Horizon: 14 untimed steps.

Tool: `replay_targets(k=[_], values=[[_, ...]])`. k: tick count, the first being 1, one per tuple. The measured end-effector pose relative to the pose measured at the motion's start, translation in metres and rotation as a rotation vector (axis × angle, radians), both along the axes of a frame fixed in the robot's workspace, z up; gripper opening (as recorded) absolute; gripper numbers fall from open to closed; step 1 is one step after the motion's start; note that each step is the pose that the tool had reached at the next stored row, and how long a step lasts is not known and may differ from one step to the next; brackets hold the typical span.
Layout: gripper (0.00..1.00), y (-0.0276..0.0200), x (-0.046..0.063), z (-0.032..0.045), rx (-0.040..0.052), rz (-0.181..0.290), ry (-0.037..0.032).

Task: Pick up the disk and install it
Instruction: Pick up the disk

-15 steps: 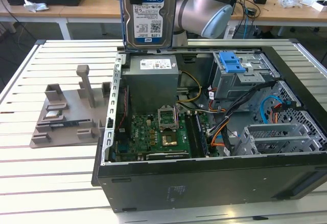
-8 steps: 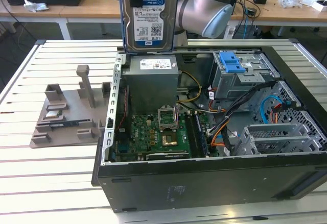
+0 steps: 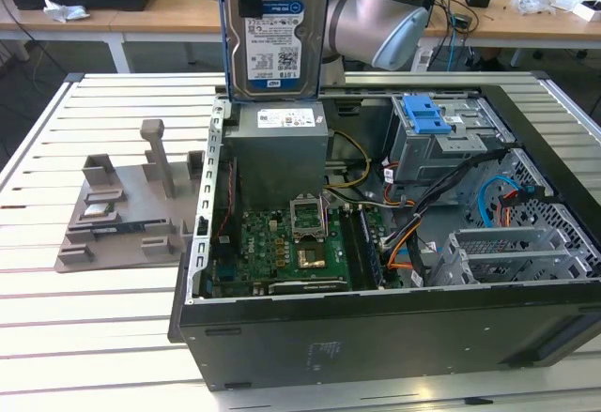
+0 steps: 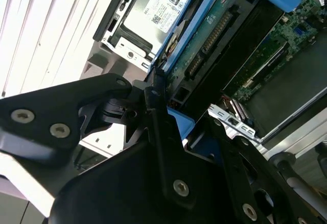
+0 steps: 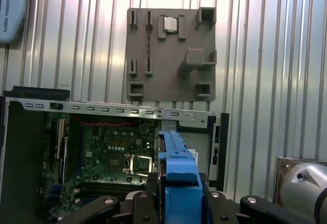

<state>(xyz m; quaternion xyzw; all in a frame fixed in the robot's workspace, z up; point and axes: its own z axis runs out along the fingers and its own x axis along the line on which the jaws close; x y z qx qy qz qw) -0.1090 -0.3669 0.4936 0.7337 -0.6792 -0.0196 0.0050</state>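
The gripper (image 5: 179, 196) was clamped on the disk (image 3: 275, 35), with a black finger on either side of the blue carrier rail, as seen in the first wrist view. The disk was held upright on edge, its labelled face turned toward the exterior camera. It hung clear above the open computer case (image 3: 376, 337), over the grey power supply (image 3: 277, 154) at the case's far wall. This raised, vertical hold appeared intended to keep the disk free of the chassis walls and internal cabling during carriage. The case lay on its side on the slatted table (image 3: 94, 337) with the side panel off, so that the motherboard (image 3: 291, 243) and bays could be reached from above. The grey metal drive cage (image 3: 441, 149), topped by a blue plastic latch (image 3: 427, 112), sat inside the case toward the exterior view's right, well apart from the disk. It was judged to be the likely mounting location. The grey plastic stand (image 3: 122, 210) rested on the table just beside the case, on the exterior view's left. No disk stood among its upright posts, which suggested that the pick-up was complete and the installation not yet done. The second wrist view showed the disk's circuit-board side and connector edge with the case interior beyond.
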Motion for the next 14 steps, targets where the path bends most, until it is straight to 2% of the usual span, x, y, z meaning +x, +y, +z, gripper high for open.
replay_targets(k=[7,14], values=[[0.37,-0.0095,0.0,-0.0009,0.0,0.0,0.0],[0.37,-0.0223,0.001,-0.0022,0.0,0.0,0.0]])
